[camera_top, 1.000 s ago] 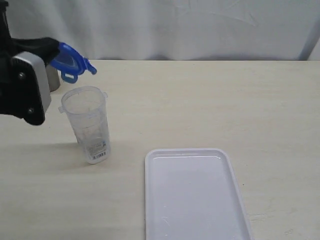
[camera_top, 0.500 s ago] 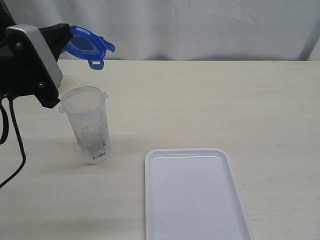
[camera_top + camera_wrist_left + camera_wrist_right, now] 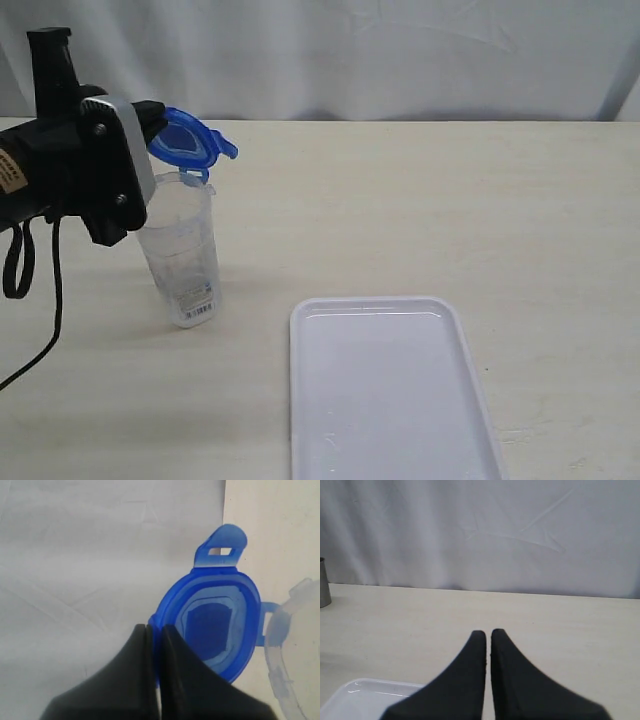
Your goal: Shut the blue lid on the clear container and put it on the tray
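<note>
Pinching the lid (image 3: 210,622) by its rim, the left hand (image 3: 154,629) holds it tilted just above the container (image 3: 180,250), which stands upright on the surface below and slightly ahead of the fingertips. The right hand (image 3: 487,632), pressed together and empty, is well apart, nearer the tray (image 3: 380,400). A barcode label (image 3: 198,311) sits low on the container but is too small to read.

Lid (image 3: 188,140) above container (image 3: 182,255); tray (image 3: 390,400) right of container.

The black left gripper (image 3: 157,132) hung above the tabletop, jaws pinched on the rim of a small blue plastic lid (image 3: 190,143); the black right gripper (image 3: 488,633) had its jaws pressed together, empty.
</note>
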You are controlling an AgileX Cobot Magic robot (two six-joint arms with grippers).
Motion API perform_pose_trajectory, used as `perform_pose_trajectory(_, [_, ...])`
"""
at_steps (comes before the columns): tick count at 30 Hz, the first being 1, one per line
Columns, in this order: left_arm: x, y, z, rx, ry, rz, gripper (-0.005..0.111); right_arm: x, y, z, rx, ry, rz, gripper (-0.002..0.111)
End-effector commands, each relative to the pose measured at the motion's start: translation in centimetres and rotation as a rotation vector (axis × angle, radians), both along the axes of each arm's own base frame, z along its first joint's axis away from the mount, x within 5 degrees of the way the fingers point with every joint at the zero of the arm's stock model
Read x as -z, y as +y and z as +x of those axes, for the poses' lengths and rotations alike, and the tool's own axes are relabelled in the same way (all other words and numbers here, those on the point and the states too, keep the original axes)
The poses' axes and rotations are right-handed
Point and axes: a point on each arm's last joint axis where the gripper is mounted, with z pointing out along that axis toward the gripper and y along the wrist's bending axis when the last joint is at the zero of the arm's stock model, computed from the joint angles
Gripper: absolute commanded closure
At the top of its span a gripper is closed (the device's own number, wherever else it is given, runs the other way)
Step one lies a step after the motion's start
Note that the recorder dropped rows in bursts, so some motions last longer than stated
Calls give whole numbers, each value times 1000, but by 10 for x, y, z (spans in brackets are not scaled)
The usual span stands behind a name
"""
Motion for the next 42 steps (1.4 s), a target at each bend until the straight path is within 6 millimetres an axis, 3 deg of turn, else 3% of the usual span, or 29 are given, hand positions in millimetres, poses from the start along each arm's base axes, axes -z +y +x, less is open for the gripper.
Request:
perform_pose_trajectory(1, [-5, -1, -3, 4, -13, -13, 107, -1, 0, 0, 4, -14, 7, 104])
perform_pose_trajectory(6, [-22, 2, -11, 5, -73, -38, 107, -1, 0, 0, 4, -14, 7, 104])
perform_pose_trajectory(16, [-18, -7, -22, 47, 9, 25, 107, -1, 0, 0, 4, -14, 7, 104])
perform_pose_trajectory(32, [-20, 1, -18, -54, -28, 53, 107, -1, 0, 0, 4, -13, 11, 104])
perform_pose_trajectory(37, [-37, 6, -27, -68, -68, 6, 107, -1, 0, 0, 4, -13, 11, 104])
perform_pose_trajectory(42, [-40, 8, -33, -56, -33, 15, 107, -1, 0, 0, 4, -13, 11, 104])
